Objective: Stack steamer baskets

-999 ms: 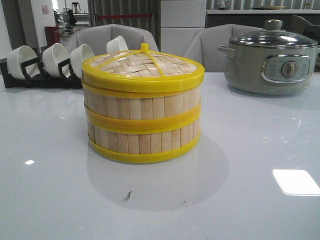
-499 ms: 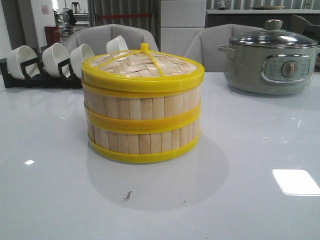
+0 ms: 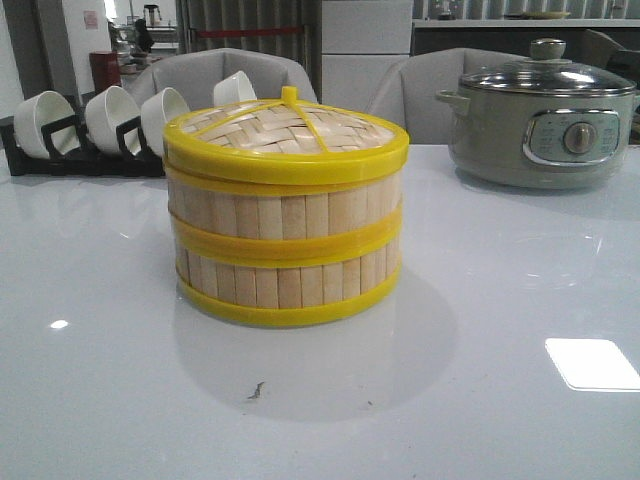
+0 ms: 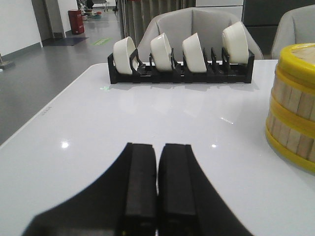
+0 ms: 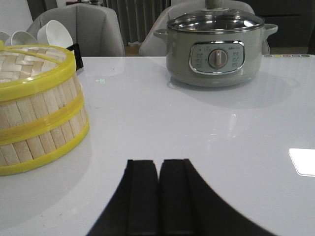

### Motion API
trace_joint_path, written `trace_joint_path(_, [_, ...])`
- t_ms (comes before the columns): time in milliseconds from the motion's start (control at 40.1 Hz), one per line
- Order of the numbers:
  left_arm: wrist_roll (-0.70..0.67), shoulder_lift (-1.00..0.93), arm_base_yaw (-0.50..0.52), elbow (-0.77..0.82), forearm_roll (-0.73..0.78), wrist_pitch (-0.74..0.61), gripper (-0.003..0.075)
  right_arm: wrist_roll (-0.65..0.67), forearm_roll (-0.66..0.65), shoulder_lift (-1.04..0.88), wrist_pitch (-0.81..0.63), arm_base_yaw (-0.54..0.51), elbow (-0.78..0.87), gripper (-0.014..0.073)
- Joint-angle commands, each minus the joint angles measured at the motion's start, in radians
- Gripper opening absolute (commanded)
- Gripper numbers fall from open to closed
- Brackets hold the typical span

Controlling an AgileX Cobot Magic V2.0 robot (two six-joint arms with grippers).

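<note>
Two bamboo-slat steamer baskets with yellow rims stand stacked, upper basket (image 3: 285,213) on lower basket (image 3: 288,282), mid-table. The woven lid (image 3: 285,132) with a yellow rim sits on top. The stack also shows in the left wrist view (image 4: 294,105) and the right wrist view (image 5: 37,105). My left gripper (image 4: 157,146) is shut and empty, low over the table, to the left of the stack. My right gripper (image 5: 158,162) is shut and empty, to the right of the stack. Neither gripper shows in the front view.
A black rack of white bowls (image 3: 95,125) stands at the back left, also in the left wrist view (image 4: 181,59). A grey-green electric pot with a glass lid (image 3: 545,120) stands at the back right, also in the right wrist view (image 5: 216,49). Grey chairs stand behind the white table (image 3: 500,300).
</note>
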Motion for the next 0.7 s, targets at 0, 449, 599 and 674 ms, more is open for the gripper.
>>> trace_joint_path(0, [0.0, -0.018, -0.001, 0.003, -0.008, -0.086, 0.0095, -0.013, 0.0, -0.021, -0.103, 0.0, -0.015, 0.005])
trace_joint_path(449, [0.0, -0.018, -0.001, 0.003, -0.008, -0.086, 0.0095, -0.071, 0.023, -0.021, -0.162, -0.001, -0.015, 0.005])
trace_joint_path(599, [0.0, -0.018, -0.001, 0.003, -0.008, -0.086, 0.0095, -0.071, 0.023, -0.021, -0.142, -0.001, -0.015, 0.005])
trace_joint_path(674, [0.0, -0.018, -0.001, 0.003, -0.008, -0.086, 0.0095, -0.07, 0.023, -0.021, -0.108, -0.001, -0.015, 0.005])
